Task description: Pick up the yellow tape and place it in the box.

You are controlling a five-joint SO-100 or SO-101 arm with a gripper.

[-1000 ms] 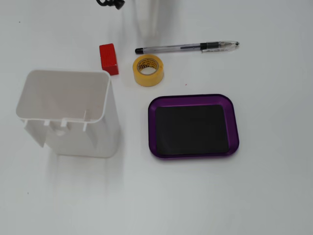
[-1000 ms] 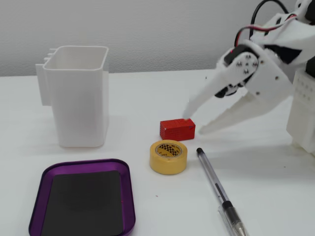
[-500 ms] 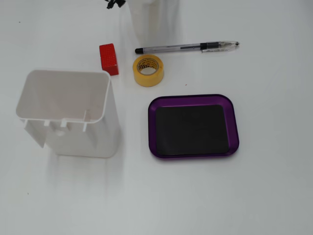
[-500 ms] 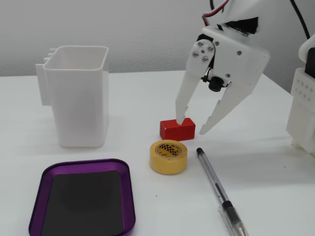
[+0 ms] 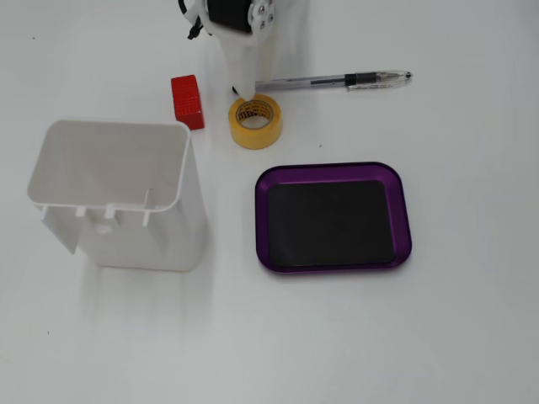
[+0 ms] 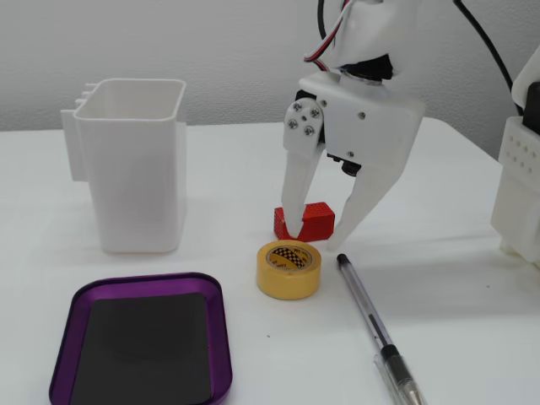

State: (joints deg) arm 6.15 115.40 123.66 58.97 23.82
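Just beyond the tape point(image 5: 256, 121), in the top-down fixed view, we saw our gripper point(image 5: 244, 87) touching nothing, its tip at the roll's far rim; the box point(image 5: 333, 171) lay near the tape, to its left.

From the low fixed view, the jaws stood spread and empty, gripper point(image 6: 318, 234) straddling behind the tape point(image 6: 288, 269), which lay flat between red block point(image 6: 317, 220) and pen point(image 6: 376, 331). We judged the roll sat just camera-ward of the fingertips.

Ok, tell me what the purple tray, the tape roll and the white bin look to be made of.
The purple tray looks like anodized metal or glossy plastic: its rim shines, and its black floor is matte. The tape roll looks like yellow paper masking tape on a printed cardboard core. The white bin appears to be moulded plastic, smooth with ribbed tabs.
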